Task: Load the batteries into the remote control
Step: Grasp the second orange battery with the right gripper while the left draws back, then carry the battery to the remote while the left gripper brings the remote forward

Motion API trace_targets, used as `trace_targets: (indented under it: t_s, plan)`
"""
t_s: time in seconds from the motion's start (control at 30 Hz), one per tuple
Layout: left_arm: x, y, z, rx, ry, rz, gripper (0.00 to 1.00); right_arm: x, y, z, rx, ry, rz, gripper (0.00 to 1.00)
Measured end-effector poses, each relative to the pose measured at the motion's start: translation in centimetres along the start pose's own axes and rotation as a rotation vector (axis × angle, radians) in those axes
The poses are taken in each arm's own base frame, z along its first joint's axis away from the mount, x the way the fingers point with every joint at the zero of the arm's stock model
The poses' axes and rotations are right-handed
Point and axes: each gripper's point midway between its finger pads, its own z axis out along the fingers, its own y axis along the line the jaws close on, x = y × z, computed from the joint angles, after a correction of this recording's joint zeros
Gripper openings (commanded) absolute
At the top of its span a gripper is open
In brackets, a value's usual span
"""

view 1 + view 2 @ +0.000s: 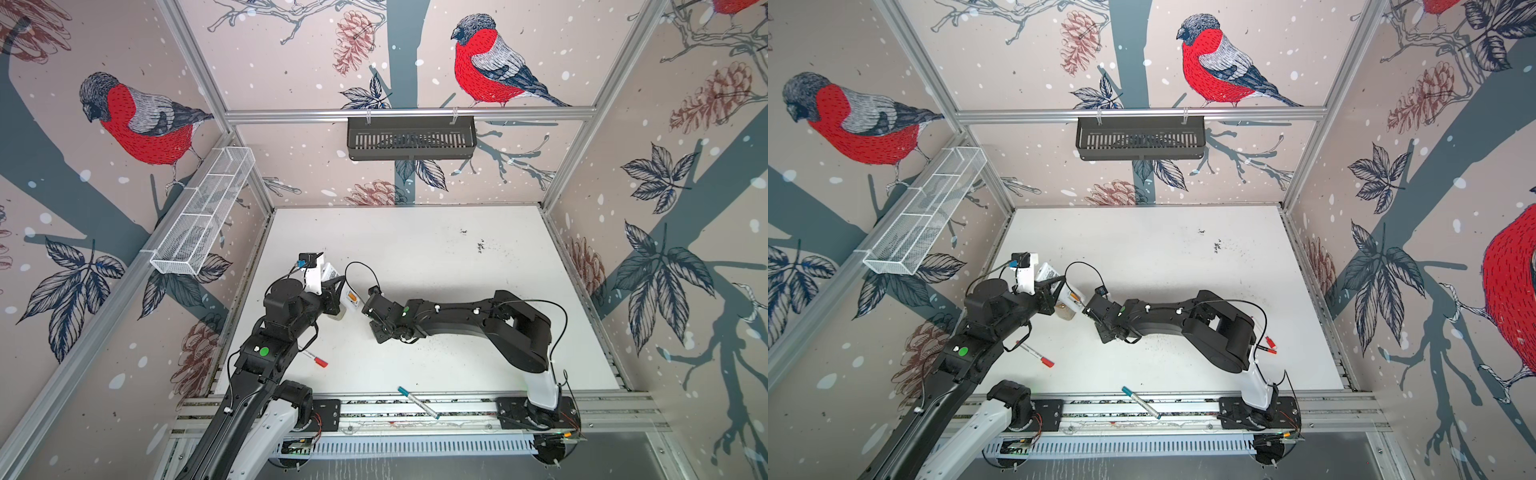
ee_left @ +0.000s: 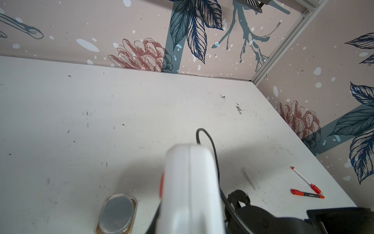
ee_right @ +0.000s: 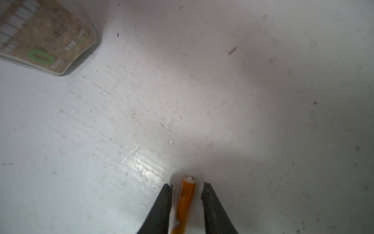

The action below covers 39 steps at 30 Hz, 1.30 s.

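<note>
Partly hid: L gripper (image 1: 337,289) pinching remote control (image 2: 190,182); R gripper (image 3: 187,185) spread astride cut-off battery (image 3: 186,199)

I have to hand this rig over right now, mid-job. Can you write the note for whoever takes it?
Left hand: shut on the remote, holding it off the table with its back up.
Right hand: open, with the jaws on either side of an orange battery on the table and gaps showing on both sides.
Done: the remote is picked up and one battery is at its back. I cannot tell whether it is fully seated.
Left: seat that battery, then load the second one, which is between the right hand's jaws.
</note>
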Motion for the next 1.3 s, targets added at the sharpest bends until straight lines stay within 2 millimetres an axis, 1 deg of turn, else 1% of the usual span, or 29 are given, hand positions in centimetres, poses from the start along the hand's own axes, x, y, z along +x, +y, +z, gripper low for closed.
trace_targets:
  t_s: [0.17, 0.33, 0.43, 0.57, 0.7, 0.83, 0.97, 1.07, 1.3]
  plan:
    - [0.2, 0.0, 0.1, 0.004, 0.005, -0.006, 0.00, -0.3, -0.2, 0.2, 0.014, -0.010, 0.017, 0.18]
    - [0.7, -0.1, 0.6, 0.016, 0.034, -0.012, 0.00, -0.2, -0.4, 0.1, 0.017, -0.023, 0.019, 0.13]
    - [0.9, -0.1, 0.9, 0.018, 0.047, -0.015, 0.00, 0.1, -0.7, -0.4, 0.017, -0.023, 0.017, 0.12]
    - [1.5, -0.2, 1.4, 0.032, 0.075, -0.030, 0.00, 0.4, -1.3, -1.6, 0.015, -0.043, -0.002, 0.11]
    - [2.4, -0.4, 2.3, 0.054, 0.115, -0.045, 0.00, 0.3, -1.8, -3.5, 0.002, -0.086, -0.003, 0.11]
    - [3.1, -1.1, 3.3, 0.111, 0.152, -0.078, 0.00, 0.4, -2.9, -5.3, 0.004, -0.129, -0.008, 0.11]
    - [3.6, -1.9, 4.8, 0.171, 0.185, -0.113, 0.00, 0.2, -4.3, -7.8, 0.005, -0.190, 0.009, 0.11]
    - [4.5, -2.6, 6.1, 0.204, 0.231, -0.139, 0.00, 0.0, -5.6, -9.7, 0.003, -0.238, 0.014, 0.12]
    - [6.3, -5.1, 8.2, 0.300, 0.302, -0.183, 0.00, -0.9, -8.2, -14.5, -0.020, -0.359, 0.029, 0.12]
